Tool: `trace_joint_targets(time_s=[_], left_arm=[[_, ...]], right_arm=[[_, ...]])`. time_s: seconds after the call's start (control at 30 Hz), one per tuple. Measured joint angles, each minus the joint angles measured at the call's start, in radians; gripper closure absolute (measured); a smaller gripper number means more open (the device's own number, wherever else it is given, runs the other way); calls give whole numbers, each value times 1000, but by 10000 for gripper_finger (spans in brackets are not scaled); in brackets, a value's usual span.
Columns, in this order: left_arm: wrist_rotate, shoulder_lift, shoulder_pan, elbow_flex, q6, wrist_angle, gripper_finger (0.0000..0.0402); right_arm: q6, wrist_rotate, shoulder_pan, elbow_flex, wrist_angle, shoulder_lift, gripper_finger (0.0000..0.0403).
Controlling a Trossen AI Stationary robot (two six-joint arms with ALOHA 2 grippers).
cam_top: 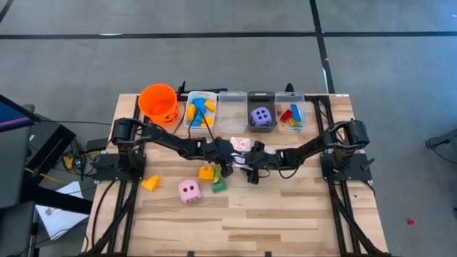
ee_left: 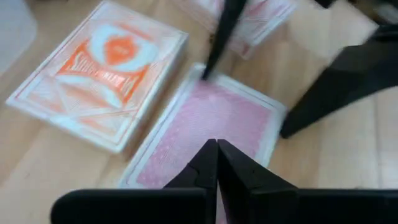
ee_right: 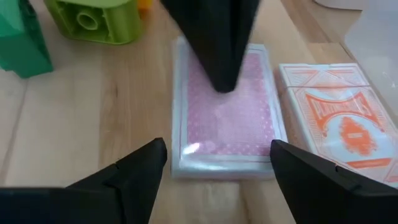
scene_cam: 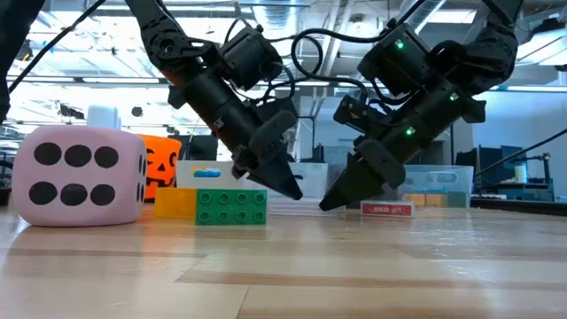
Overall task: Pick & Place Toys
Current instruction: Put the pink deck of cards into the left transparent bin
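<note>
- The left tool [ee_left: 216, 163] is pinched shut with nothing between its fingers, its tip pressing down on (or just above) a pink-backed deck of cards [ee_left: 211, 127] lying flat on the bench [cam_top: 285, 214] near the middle.
- The right tool [ee_right: 217, 163] stands spread wide, one finger on each side of the same deck [ee_right: 227, 115], low over it and facing the left tool; it grips nothing yet.
- Just beside the deck lies an orange-patterned card box [ee_right: 345, 127], with another card pack [ee_left: 255, 22] a little past it.
- Done, as far as can be judged: the clear bins [cam_top: 232, 114] at the back already hold blue and yellow blocks [cam_top: 198, 112], a purple die [cam_top: 262, 116] and red and blue blocks [cam_top: 290, 114]; one bin looks empty.
- Left: the card items, the pink die [cam_top: 189, 190], a green block [cam_top: 218, 186] and yellow blocks [cam_top: 207, 173] nearby, and a yellow piece [cam_top: 151, 183] off towards the left arm's side (all loose on the bench).
- The orange bucket [cam_top: 158, 102] stands beside the bins.
</note>
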Motion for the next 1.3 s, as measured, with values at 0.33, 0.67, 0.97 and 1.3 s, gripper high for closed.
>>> trace_joint_targets(time_s=[0.33,0.67,0.97,1.3], left_arm=[[41,0,-3,-3,-3,-8,401],[51,0,-23,-3,-4,-15,401],[57,0,-24,-3,-5,-17,401],[58,0,-24,-3,-6,-21,401]], right_arm=[[0,-3,2,0,2,0,117],[1,15,2,-1,6,1,116],[1,11,-17,-1,6,1,100],[-2,17,-60,-2,-16,1,11]])
